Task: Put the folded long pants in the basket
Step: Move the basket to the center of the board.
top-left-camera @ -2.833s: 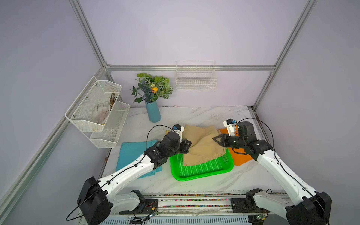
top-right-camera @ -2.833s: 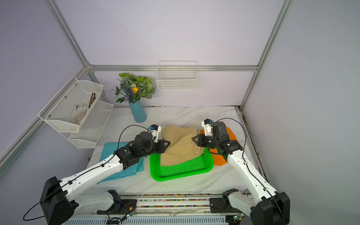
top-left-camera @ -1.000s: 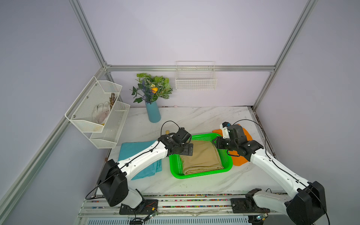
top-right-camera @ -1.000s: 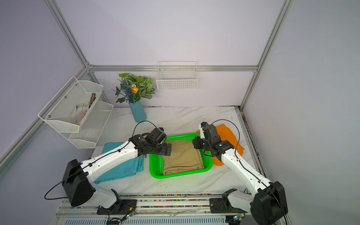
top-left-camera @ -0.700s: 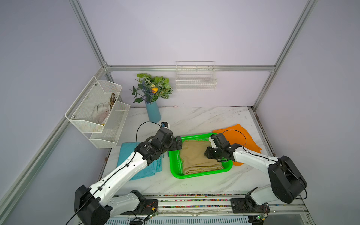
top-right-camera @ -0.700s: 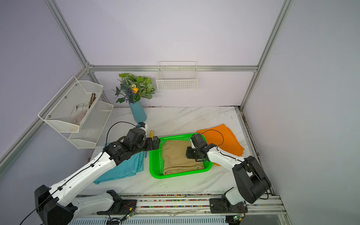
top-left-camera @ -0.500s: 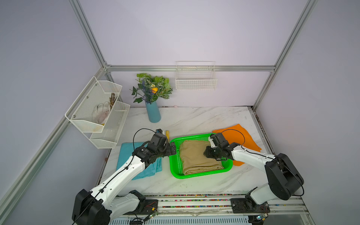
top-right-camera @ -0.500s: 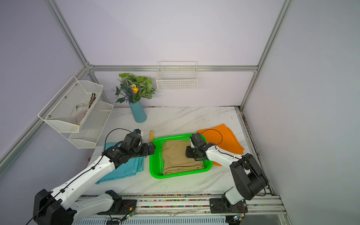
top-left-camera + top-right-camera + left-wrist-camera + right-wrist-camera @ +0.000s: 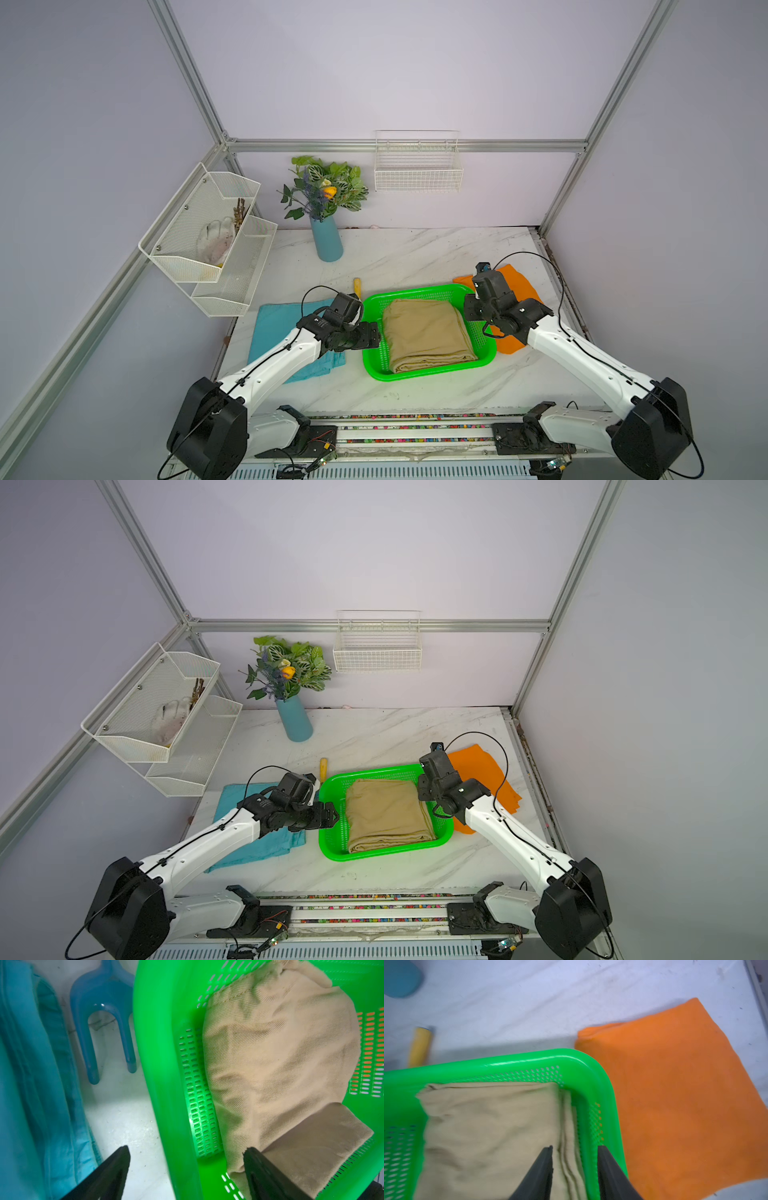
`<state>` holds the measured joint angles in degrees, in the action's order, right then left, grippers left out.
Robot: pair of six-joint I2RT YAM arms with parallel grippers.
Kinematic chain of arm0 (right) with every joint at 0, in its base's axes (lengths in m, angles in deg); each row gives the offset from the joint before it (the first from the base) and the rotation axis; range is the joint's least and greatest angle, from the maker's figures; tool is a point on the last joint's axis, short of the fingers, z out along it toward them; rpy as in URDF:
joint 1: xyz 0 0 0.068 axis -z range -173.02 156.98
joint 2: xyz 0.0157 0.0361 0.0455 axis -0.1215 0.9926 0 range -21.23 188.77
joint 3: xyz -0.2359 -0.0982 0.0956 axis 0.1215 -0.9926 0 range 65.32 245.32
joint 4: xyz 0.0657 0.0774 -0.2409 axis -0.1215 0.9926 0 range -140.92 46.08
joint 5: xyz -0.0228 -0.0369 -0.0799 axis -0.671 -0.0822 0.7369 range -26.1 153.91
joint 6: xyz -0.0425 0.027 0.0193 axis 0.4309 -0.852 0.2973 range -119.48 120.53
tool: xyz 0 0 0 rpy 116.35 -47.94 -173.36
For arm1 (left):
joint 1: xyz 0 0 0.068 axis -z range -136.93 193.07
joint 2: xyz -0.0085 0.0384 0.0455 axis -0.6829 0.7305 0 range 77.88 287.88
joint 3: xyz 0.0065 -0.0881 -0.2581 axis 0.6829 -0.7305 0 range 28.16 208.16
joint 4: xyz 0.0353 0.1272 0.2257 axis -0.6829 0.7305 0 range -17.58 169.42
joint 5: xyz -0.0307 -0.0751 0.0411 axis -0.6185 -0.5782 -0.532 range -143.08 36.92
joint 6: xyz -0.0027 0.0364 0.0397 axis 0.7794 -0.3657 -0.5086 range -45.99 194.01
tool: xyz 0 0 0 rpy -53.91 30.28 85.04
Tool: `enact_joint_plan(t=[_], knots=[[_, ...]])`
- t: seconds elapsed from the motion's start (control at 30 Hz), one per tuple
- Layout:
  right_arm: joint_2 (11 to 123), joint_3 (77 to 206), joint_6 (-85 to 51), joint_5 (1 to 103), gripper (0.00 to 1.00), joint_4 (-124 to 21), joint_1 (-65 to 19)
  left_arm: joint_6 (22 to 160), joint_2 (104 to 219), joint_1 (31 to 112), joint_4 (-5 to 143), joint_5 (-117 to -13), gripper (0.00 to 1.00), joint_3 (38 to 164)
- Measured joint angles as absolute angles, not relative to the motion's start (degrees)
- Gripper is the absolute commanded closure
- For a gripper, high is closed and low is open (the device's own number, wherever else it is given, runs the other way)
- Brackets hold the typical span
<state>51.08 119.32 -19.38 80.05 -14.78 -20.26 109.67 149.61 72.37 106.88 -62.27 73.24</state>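
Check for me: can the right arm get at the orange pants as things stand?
Probably yes. The orange pants lie uncovered on the table just beside the right gripper, whose jaws stand apart and empty; only the green basket crowds one edge.

The left gripper [image 9: 186,1148] is hanging with its jaws spread wide. The right gripper [image 9: 575,1147] is angling downward, its jaws standing narrowly parted.

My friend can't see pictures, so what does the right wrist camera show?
Folded tan pants lie inside a bright green basket, seen close up. The right gripper has its two black fingers apart over the pants' edge and the basket's wall. Folded orange pants lie on the white table just outside the basket.
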Motion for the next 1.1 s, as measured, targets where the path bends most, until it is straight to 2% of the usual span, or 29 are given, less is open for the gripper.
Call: enact_joint_plan(t=[0.07,0.23,0.33,0.47,0.53,0.8,1.1], knots=[[52.68,117.92,-18.61,79.7,0.6,-13.12,-18.91,109.36,150.9,72.37,106.4,-62.99,0.3,73.24],[55.26,116.41,-18.22,78.14,0.61,-12.79,-17.18,108.93,152.23,72.37,106.24,-63.38,0.36,73.26],[57.07,116.39,-18.24,76.83,0.62,-12.98,-15.52,108.82,152.62,72.37,106.18,-63.38,0.45,73.42],[58.21,115.6,-17.89,73.36,0.71,-14.84,-13.69,108.77,154.48,72.37,106.18,-63.36,0.57,74.4],[58.12,115.5,-16.99,71.52,0.78,-15.02,-13.29,108.75,155.84,72.37,106.22,-63.32,0.57,75.41],[59.15,115.63,-17.61,69.42,0.88,-18.56,-12.68,108.27,165.15,71.39,108.52,-57.5,0.58,84.5],[75.89,132.13,-16.18,70.71,0.92,-19.83,-9.88,101.93,182.06,66.36,111.32,-52.52,0.58,105.13]])
